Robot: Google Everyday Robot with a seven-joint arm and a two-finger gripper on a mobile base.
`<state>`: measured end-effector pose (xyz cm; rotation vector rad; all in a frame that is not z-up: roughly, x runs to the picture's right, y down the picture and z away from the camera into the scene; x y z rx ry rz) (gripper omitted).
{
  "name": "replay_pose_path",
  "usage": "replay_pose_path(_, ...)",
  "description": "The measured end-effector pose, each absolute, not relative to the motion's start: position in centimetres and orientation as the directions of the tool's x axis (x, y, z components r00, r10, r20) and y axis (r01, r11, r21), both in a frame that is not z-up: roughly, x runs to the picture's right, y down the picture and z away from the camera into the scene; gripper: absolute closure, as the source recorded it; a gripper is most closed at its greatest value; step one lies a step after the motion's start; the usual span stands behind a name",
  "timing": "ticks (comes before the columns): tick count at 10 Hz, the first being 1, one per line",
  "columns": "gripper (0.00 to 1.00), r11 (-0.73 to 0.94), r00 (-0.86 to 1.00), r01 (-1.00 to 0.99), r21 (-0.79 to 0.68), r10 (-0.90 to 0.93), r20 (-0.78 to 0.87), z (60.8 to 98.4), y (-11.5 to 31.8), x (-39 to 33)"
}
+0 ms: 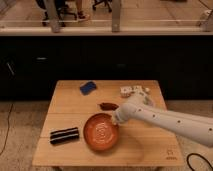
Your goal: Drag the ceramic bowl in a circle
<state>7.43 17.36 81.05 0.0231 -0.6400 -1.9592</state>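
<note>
The ceramic bowl [101, 132] is round, shallow and orange-red with pale rings inside. It sits on the wooden table [70, 102] near the front, a little left of centre. My gripper [116, 120] is at the end of the white arm that reaches in from the right. It is down at the bowl's upper right rim and looks to be touching it.
A small dark red-brown lump [108, 106] lies just behind the bowl and gripper. A black oblong object [64, 135] lies left of the bowl. A blue object [88, 87] and a white object [132, 91] sit at the back. The table's front edge is close to the bowl.
</note>
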Motion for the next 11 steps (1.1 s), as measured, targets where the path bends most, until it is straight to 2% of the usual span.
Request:
replay_pose_path(4, 0.96, -0.303, -0.415, 0.876, 0.374, -0.869, 0.268, 80.9, 16.0, 11.8)
replay_pose_path(11, 0.96, -0.338, -0.412, 0.894, 0.295, -0.878, 0.243, 83.2, 10.2, 11.1)
